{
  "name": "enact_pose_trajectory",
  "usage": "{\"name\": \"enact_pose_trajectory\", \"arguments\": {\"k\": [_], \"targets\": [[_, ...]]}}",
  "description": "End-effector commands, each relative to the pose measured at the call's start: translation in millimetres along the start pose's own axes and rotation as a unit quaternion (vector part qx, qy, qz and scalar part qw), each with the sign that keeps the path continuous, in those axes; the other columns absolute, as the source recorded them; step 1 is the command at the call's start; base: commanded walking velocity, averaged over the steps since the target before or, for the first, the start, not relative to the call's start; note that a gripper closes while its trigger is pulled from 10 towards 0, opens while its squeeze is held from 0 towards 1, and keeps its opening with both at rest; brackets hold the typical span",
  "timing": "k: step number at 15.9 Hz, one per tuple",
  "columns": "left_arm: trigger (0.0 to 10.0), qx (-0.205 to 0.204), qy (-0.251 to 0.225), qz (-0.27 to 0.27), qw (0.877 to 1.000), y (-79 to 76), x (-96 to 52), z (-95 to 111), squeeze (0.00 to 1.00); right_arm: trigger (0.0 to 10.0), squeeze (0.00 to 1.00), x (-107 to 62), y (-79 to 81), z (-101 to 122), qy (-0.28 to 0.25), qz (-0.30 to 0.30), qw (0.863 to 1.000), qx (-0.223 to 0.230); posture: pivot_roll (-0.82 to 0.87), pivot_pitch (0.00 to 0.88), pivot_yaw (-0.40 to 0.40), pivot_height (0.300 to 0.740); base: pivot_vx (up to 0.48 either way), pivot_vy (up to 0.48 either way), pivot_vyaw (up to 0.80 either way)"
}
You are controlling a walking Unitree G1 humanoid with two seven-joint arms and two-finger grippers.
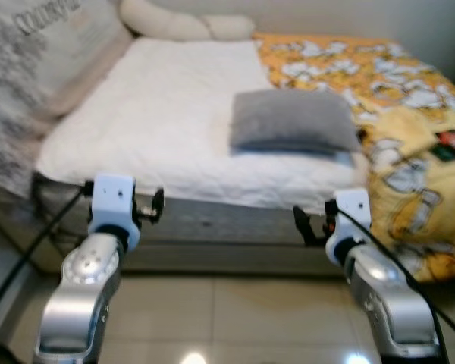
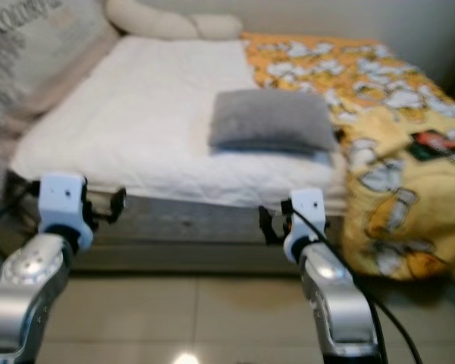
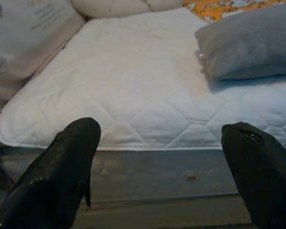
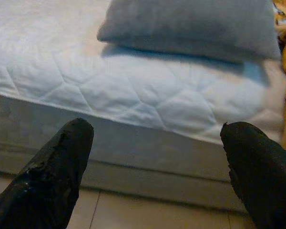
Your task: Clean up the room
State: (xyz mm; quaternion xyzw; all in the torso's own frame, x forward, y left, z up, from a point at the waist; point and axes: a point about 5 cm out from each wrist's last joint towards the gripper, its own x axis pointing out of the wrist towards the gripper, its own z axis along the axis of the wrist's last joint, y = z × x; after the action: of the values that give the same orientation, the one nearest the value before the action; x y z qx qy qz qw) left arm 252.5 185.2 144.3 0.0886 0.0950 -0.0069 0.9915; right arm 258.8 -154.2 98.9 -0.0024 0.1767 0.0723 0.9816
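Left eye view showed the robot standing at the foot of a bed, both silver arms raised over a pale tiled floor point(image 1: 235, 311). The left gripper point(image 3: 157, 162) hung before the mattress edge, its two black fingers point(image 3: 62, 176) spread wide apart and holding nothing — the right gripper point(image 4: 157, 162) was held the same way, fingers point(image 4: 52, 171) apart and empty, just short of the bed's grey base point(image 1: 212, 227).

Beyond the grippers lay a white quilted mattress point(image 1: 159, 114), bare across most of its left and middle. A grey pillow point(image 1: 292, 121) rested flat near the foot edge, toward the right, ahead of the right gripper and touching the mattress.

To the right of the pillow, a yellow blanket with a white pattern point(image 1: 409, 152) covered that side of the bed and spilled over the edge toward the floor. A small dark object with red on it point(image 1: 453, 144) sat on the blanket — too blurred to identify.

Along the left side leaned a large printed cushion point(image 1: 38, 68). At the far end, a cream bolster pillow point(image 1: 186, 24) lay against the wall.
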Motion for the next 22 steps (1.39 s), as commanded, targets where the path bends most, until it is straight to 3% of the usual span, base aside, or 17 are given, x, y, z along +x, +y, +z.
{"name": "enact_pose_trajectory", "arguments": {"k": [1,8,22], "targets": [[10.0,0.01,0.001,0.0,1.0,2.3,-0.8,-0.2,0.0,10.0,0.0,-0.9,3.0,2.5,-0.007,0.006,1.0,0.002,-0.08,0.0,-0.024,0.74,0.0,0.0,0.0],[10.0,0.002,-0.005,-0.012,1.0,-1.1,-1.7,-0.3,0.0,10.0,0.0,-0.1,0.9,3.0,-0.007,-0.003,1.0,0.015,-0.09,0.0,-0.026,0.74,0.142,0.0,-0.39],[10.0,0.004,-0.01,-0.018,1.0,-0.7,4.5,0.8,0.0,10.0,0.0,7.4,-0.6,9.2,-0.017,-0.005,1.0,0.006,-0.09,0.0,-0.019,0.74,0.28,0.0,0.0]]}}
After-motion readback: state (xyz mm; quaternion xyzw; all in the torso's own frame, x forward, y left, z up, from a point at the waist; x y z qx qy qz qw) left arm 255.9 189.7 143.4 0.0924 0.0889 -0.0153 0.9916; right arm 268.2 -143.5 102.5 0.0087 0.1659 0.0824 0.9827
